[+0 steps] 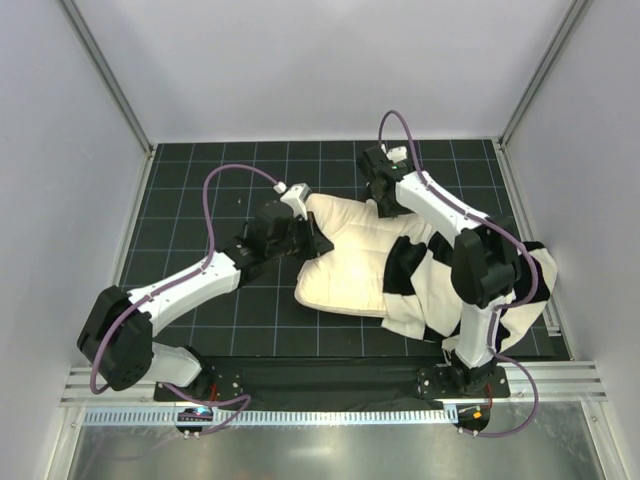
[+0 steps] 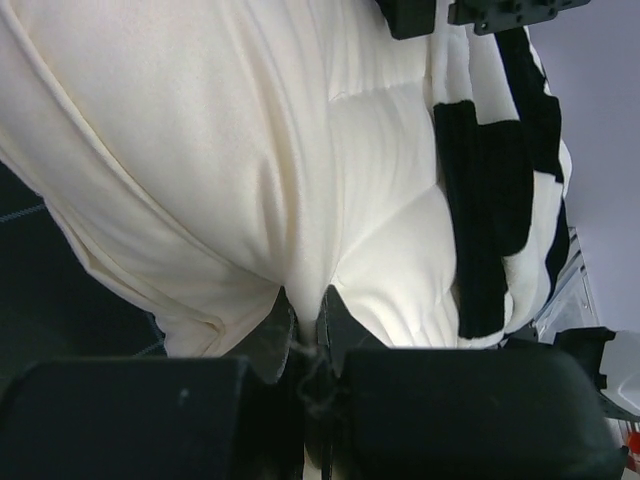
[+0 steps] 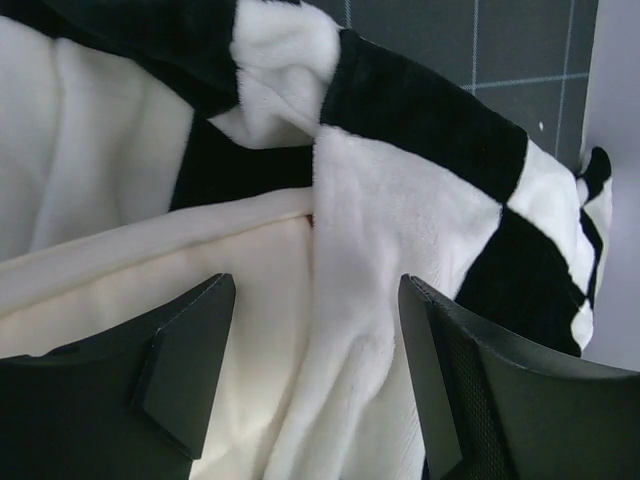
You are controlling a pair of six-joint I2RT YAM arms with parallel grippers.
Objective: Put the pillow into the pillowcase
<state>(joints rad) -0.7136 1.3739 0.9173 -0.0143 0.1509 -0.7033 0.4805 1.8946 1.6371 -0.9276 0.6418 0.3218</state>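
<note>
Sliding the pillow (image 1: 345, 265) into the pillowcase (image 1: 432, 292) is the step in hand, and I judge it about half done. The pillow's right part sits inside the checked cover, while its left part is held up bare above the dark gridded worktop (image 1: 200, 190), right of centre.

The left gripper (image 2: 305, 320) is pressed together on a fold of the pillow's bare end, and the cream fabric puckers into a deep crease where it is pinched. The right gripper (image 3: 315, 330) is spread at the far side of the pillow. The pillowcase's open edge lies between its fingers, but nothing is clamped.

The next move probably calls for the right gripper to close on that open edge and draw it leftward over the bare cream part. Meanwhile the left would hold the pillow steady or feed it in. The plush cloth may slip or bunch, so a deep bite on the edge would help.

The pillow is puffy and cream-white with faint quilted seams, and its shape is creased by the grip. The pillowcase is soft plush in large black and white squares, rumpled and bunched toward the worktop's right side, under the right arm.
</note>
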